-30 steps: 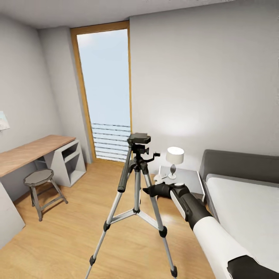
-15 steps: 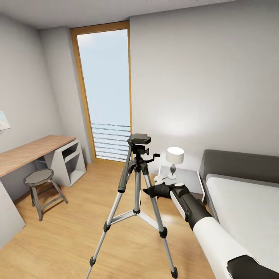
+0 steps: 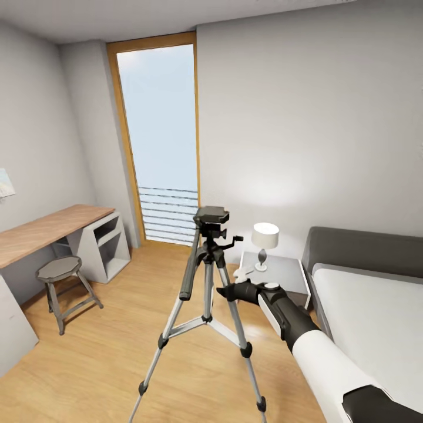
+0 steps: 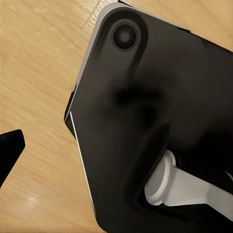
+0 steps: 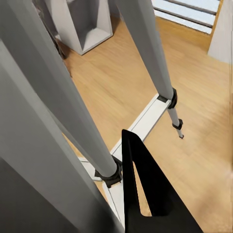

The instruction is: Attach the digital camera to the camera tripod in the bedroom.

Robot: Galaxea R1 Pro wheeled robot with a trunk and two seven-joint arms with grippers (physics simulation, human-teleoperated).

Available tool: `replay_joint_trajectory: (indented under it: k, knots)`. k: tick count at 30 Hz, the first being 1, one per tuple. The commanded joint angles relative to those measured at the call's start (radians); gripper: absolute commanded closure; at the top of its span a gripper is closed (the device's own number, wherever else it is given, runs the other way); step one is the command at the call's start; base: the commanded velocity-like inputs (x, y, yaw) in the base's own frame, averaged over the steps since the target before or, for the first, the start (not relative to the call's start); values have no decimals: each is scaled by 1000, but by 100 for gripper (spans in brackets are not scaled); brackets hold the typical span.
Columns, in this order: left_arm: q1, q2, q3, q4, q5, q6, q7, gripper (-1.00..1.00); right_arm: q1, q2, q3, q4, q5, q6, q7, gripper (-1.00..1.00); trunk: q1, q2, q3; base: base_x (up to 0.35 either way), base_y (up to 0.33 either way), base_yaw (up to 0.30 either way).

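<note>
The camera tripod [image 3: 207, 276] stands on the wood floor in the middle of the bedroom, with silver legs and black joints. An empty black mounting plate [image 3: 211, 214] sits on top of its pan head. My right gripper [image 3: 225, 291] reaches in from the right at mid height and appears shut on the tripod's right leg. In the right wrist view the grey tripod legs [image 5: 73, 111] pass very close beside one black finger [image 5: 145, 189]. In the left wrist view one black fingertip [image 4: 8, 148] shows over the floor beside a black part of my own body [image 4: 145, 111].
A wood-topped desk [image 3: 41, 232] and a grey stool [image 3: 59, 271] stand at the left. Behind the tripod are a tall window [image 3: 158, 135] and a nightstand [image 3: 282, 271] with a white lamp [image 3: 265, 236]. The grey bed [image 3: 370, 305] fills the right side.
The tripod has shifted slightly away from me along with my right arm. Its top sits lower in the picture and its feet higher.
</note>
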State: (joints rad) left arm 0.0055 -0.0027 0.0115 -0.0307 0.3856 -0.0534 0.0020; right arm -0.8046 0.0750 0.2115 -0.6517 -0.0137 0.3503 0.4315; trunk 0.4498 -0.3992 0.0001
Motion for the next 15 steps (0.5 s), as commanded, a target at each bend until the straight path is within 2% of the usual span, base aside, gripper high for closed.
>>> replay_joint_trajectory:
  k: [1, 15]
  knots:
    - [1, 0, 1, -1, 4, -2, 0, -100, 0, 0, -1, -1, -8, 1, 2, 100, 0, -1, 0, 0, 0, 0]
    - [1, 0, 1, -1, 4, -2, 0, -100, 0, 0, -1, 3, -9, -17, 1, 100, 0, -1, 0, 0, 0, 0]
